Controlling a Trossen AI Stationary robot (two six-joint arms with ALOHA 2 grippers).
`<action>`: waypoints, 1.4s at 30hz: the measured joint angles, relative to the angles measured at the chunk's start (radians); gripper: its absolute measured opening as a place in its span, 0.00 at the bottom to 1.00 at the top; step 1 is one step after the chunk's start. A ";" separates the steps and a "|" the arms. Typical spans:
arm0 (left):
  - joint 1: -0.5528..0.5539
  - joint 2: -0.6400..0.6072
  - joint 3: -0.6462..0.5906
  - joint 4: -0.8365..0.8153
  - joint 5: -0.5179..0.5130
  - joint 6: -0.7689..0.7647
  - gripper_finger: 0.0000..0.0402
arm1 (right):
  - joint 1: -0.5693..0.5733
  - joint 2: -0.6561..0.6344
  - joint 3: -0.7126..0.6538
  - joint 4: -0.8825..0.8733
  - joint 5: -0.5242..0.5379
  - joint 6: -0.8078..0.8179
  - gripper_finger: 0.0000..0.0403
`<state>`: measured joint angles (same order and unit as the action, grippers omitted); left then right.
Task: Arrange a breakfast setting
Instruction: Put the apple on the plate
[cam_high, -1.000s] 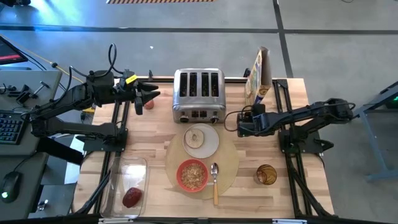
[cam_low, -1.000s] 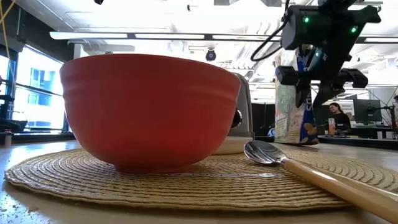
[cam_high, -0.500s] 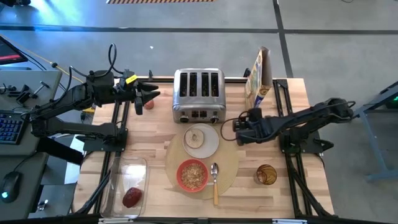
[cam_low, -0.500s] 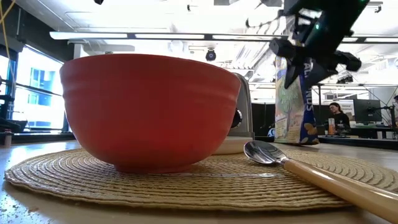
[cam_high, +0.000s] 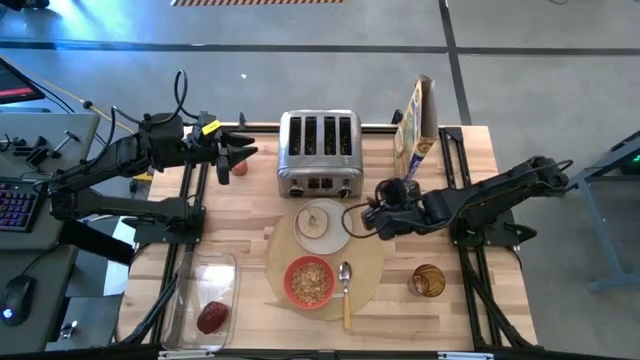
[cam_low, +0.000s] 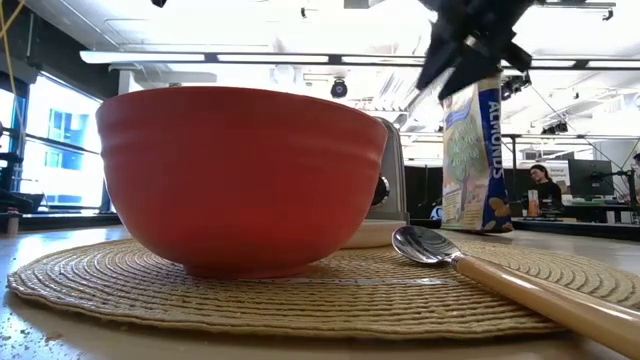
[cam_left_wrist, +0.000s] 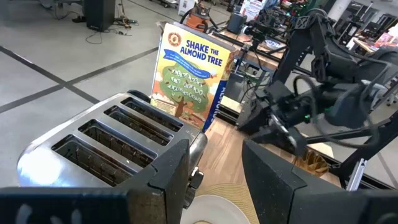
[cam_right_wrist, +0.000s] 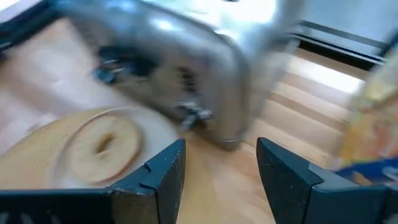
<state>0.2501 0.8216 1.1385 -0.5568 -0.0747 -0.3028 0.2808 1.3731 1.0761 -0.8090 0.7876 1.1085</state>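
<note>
This is a robot lab, or a big workshop, not a home. The wooden table (cam_high: 250, 215) stands on a bare grey floor (cam_high: 300, 70) with dark lines across it. Two dark robot arms are fixed at its left and right edges. Beside the left edge is a desk with a keyboard (cam_high: 17, 203) and a mouse (cam_high: 13, 298). Looking level across the table, the room behind is large and open, with long ceiling lights (cam_low: 250, 57), a big window (cam_low: 65, 150), and a person (cam_low: 545, 187) sitting at computer screens far off. More black machine frames and cables (cam_left_wrist: 348, 37) stand behind.
</note>
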 joint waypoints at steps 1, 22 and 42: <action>0.000 0.000 0.000 0.000 0.000 0.000 0.34 | 0.003 0.000 0.004 0.028 -0.015 -0.041 0.44; 0.000 0.000 0.000 0.003 0.000 0.000 0.34 | 0.008 0.000 0.007 0.352 -0.299 -0.489 0.44; -0.004 0.011 0.000 -0.251 0.145 -0.186 0.34 | -0.023 0.000 0.007 0.370 -0.346 -0.728 0.44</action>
<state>0.2464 0.8326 1.1385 -0.8081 0.0708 -0.4888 0.2578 1.3727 1.0828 -0.4393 0.4417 0.3806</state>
